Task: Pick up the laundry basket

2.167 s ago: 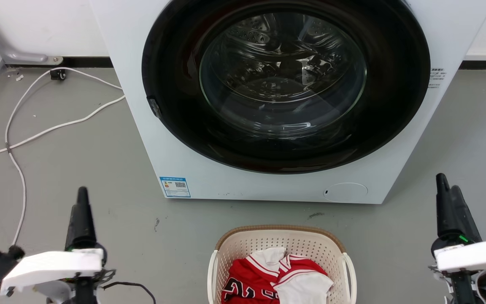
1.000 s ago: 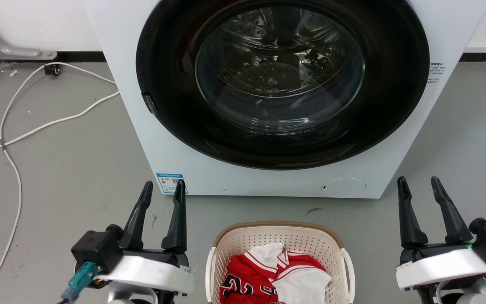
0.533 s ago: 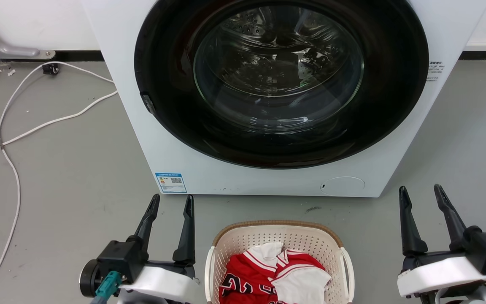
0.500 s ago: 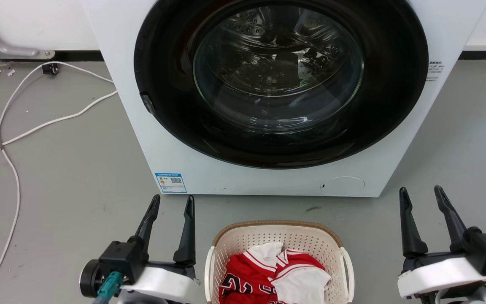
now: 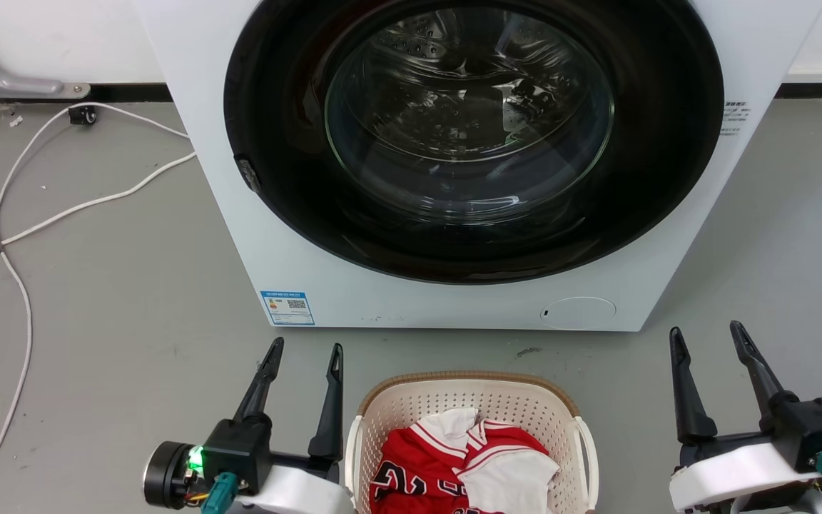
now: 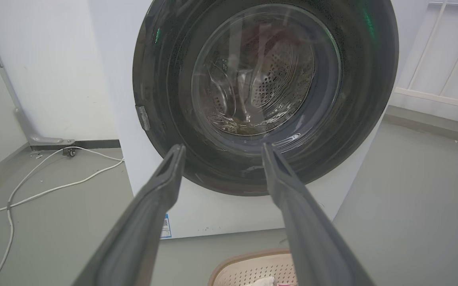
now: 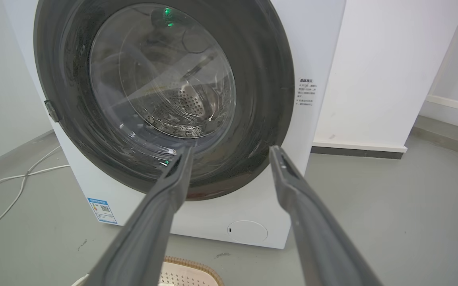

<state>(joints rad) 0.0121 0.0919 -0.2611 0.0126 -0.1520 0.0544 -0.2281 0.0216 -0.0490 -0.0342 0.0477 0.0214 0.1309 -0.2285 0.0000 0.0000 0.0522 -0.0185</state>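
The laundry basket (image 5: 411,407) stands on the grey floor at the bottom centre of the head view, cream-white and perforated with a brown rim. Red and white clothes (image 5: 468,464) lie in it. My left gripper (image 5: 307,350) is open just left of the basket's white left handle (image 5: 350,457), fingers pointing at the washer. My right gripper (image 5: 705,335) is open well to the right of the right handle (image 5: 588,457), a stretch of floor between. The basket's rim peeks in low in the left wrist view (image 6: 249,256) and in the right wrist view (image 7: 191,264). Both grippers (image 6: 220,149) (image 7: 231,150) hold nothing.
A white front-loading washing machine (image 5: 354,285) with a shut dark round door (image 5: 472,135) stands right behind the basket. White cables (image 5: 26,214) trail over the floor at the left. A white wall panel (image 7: 376,79) stands right of the washer.
Both grippers turned from edge-on to showing spread fingers. The left gripper has moved right, close to the basket's left handle. The right gripper sank slightly. The camera shifted a little.
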